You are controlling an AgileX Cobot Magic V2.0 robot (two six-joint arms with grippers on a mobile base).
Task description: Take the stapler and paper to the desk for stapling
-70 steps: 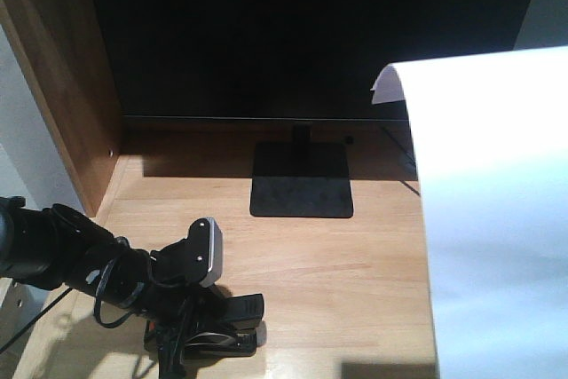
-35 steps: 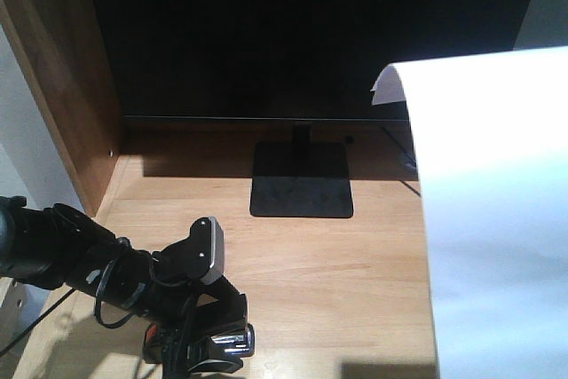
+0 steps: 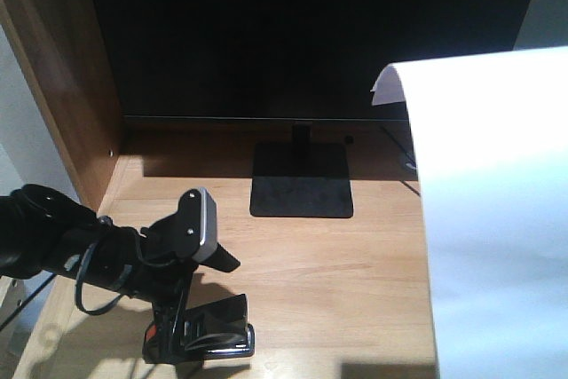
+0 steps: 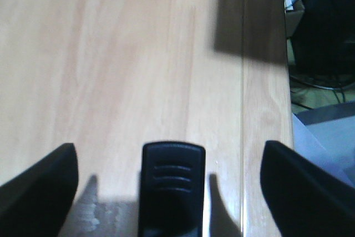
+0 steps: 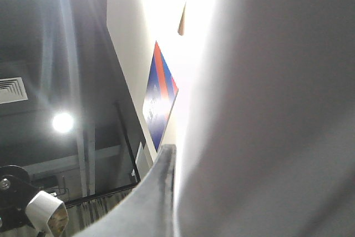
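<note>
Setting down: you have the small black stapler (image 3: 202, 333) lying on the light wood-grain desk (image 3: 355, 264), near-left of the black square monitor stand (image 3: 302, 181); this half of the task looks done.
Left claw (image 4: 169, 165): spread wide, straddling the stapler and touching neither side.
Right claw (image 5: 178, 162): one finger lies against the plain white sheet of paper (image 3: 497, 219) and the other is hidden. I judge it clamped, with the sheet aloft to the right of the stand.
Next: lift your left arm clear, then lower the sheet flat beside the stapler.

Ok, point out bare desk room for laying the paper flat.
Bare wood of the desk between the monitor stand, the stapler and the held-up paper. Front left is crowded: stapler under the left gripper.
</note>
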